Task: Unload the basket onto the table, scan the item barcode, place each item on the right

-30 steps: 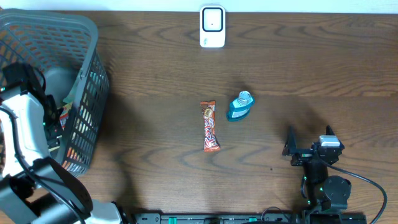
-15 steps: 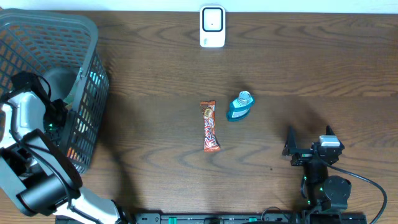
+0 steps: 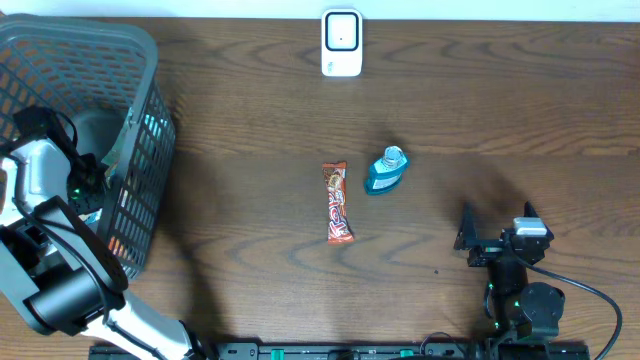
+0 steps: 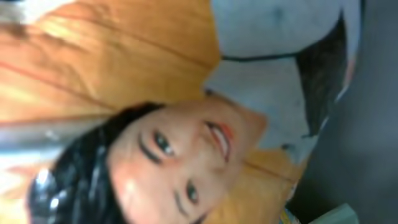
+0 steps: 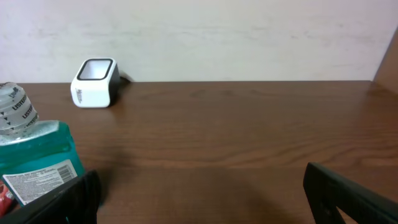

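- Packet [image 4: 155,124]: it fills the left wrist view, very close and blurred, orange with a printed woman's face and a pale patch at the upper right of the frame. It lies inside the basket [image 3: 140,190], at the left edge of the overhead view.
- No barcode can be made out on the packet.
- Left claw [image 3: 90,200]: it is down in the basket among the coloured goods. None of its fingers show in its own camera, so I cannot tell whether it grips the packet or only presses near it.
- Left arm [image 3: 40,175]: the white link reaches over the basket's lower left rim.
- Scanner [image 3: 341,43]: it is white, upright at the top centre of the overhead view, well apart from the basket.
- Bar [image 3: 338,203]: it lies flat at the middle of the table [image 3: 500,110], long axis running up and down the frame.
- Bottle [image 3: 385,172]: it is teal with a clear cap, standing upright just right of the bar's top end, apart from it. Its label shows at the left of the right wrist view.
- Right claw [image 3: 497,222]: it is at the lower right of the overhead view, jaws spread wide with nothing between them, pointing towards the far edge of the table.
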Tool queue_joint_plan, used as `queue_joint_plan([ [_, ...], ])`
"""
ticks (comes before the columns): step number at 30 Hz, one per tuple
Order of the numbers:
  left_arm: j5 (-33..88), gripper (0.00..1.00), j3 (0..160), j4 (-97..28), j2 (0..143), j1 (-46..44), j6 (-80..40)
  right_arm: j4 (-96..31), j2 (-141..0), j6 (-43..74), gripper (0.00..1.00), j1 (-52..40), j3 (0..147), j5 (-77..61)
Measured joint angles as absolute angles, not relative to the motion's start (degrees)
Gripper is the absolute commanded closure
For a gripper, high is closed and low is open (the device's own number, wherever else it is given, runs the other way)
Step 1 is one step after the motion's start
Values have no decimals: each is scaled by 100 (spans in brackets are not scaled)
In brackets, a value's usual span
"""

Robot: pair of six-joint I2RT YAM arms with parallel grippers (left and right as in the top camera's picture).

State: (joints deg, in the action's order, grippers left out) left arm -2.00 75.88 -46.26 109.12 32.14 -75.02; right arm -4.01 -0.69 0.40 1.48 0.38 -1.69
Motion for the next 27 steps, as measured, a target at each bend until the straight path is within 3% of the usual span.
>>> queue_joint_plan([
  [12, -482, 93, 7509, -4781, 10366, 3223, -6132, -401, -69, 40, 1, 148, 38, -169],
  [22, -239, 93, 7526, -3632, 7341, 3203, -5765, -403, -69, 43, 1, 148, 38, -169],
  [27, 528, 93, 7535, -2539, 6215, 2842, -5166, -403, -69, 40, 1, 148, 38, -169],
])
